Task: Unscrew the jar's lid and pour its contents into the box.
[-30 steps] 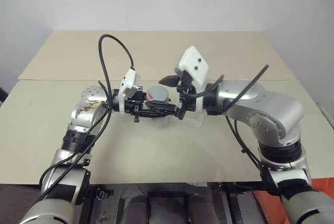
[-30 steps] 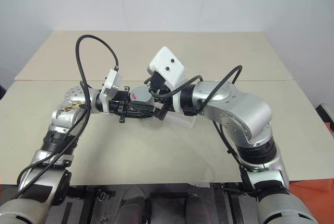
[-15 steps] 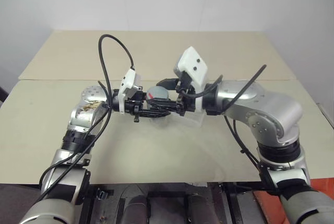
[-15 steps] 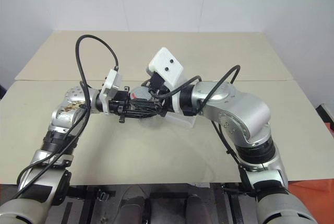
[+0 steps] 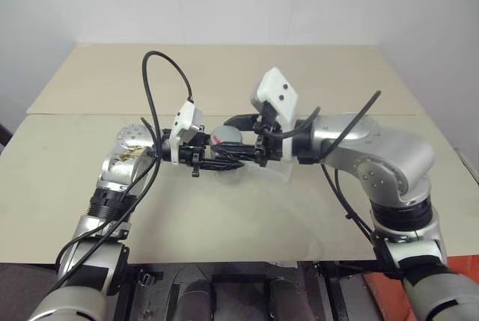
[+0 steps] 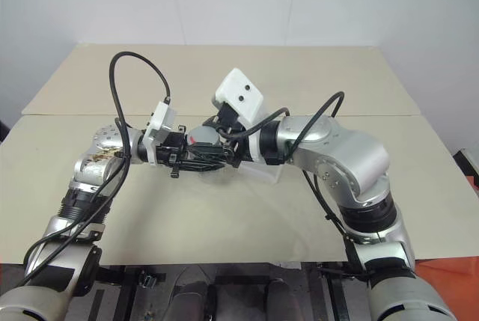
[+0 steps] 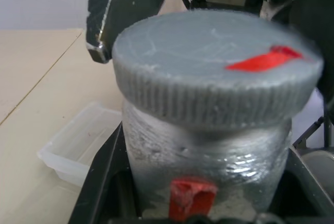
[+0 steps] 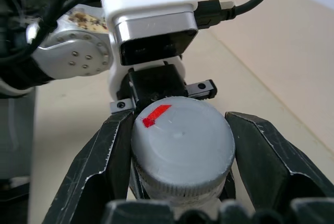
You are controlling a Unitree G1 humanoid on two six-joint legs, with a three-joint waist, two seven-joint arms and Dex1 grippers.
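Since the earlier frame, right end effector (image 8: 180, 145) had clamped the lid (image 8: 181, 145); left end effector (image 7: 203, 203) gripped the jar (image 7: 209, 156); thread apparently unbroken, so twisting might spin the jar.

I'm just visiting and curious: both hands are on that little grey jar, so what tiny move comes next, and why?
Probably a twist of the right gripper. Its fingers clamp the lid, still seated on the jar, which the left gripper holds above the table.

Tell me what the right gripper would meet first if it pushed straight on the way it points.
The right gripper is already shut on the lid. Beyond the jar, probably the left gripper, though depth is unclear.
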